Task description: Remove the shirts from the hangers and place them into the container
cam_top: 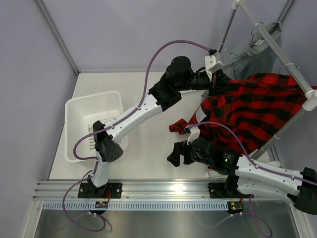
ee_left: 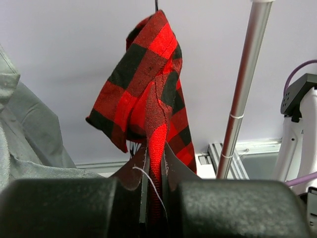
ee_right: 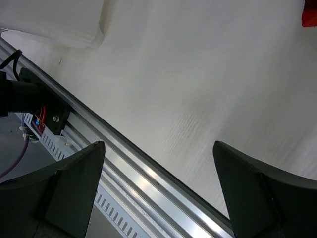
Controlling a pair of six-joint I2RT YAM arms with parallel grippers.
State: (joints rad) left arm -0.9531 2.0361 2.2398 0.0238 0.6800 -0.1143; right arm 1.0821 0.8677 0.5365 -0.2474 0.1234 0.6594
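I log my left gripper, fingers pinched on the plaid shirt. My right gripper: fingers spread wide above the table.

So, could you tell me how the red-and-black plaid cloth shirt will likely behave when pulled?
Probably floppy: the red-and-black plaid cloth shirt hangs in loose folds at the left gripper. Likely easy to grip: a thin fold sits pinched there.
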